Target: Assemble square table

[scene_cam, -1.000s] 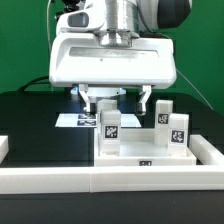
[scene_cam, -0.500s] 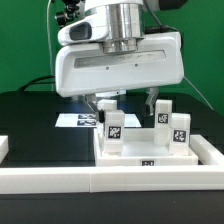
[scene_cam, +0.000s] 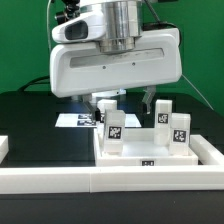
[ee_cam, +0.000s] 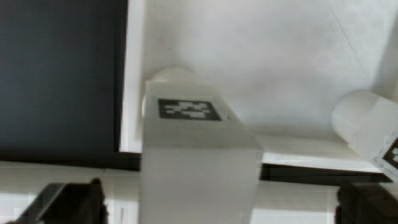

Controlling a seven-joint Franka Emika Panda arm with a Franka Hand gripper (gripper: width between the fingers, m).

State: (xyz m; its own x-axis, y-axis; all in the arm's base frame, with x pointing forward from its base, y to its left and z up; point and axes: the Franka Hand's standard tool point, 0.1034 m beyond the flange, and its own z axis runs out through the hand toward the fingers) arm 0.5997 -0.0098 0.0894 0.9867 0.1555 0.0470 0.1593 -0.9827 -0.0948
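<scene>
on part of the black table (scene_cam: pixel 40 125) (green backdrop (scene_cam: pixel 20 40)), white slab (scene_cam: pixel 140 150).

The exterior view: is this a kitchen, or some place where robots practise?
Probably a robot test lab: a black table edged with white rails, tagged white legs, and a green backdrop.

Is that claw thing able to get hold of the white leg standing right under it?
Probably yes. The gripper hangs open just above the leg, which stands upright on the square slab. In the wrist view the leg lies between the two fingertips, with nothing in between. The neighbouring legs stand apart.
</scene>
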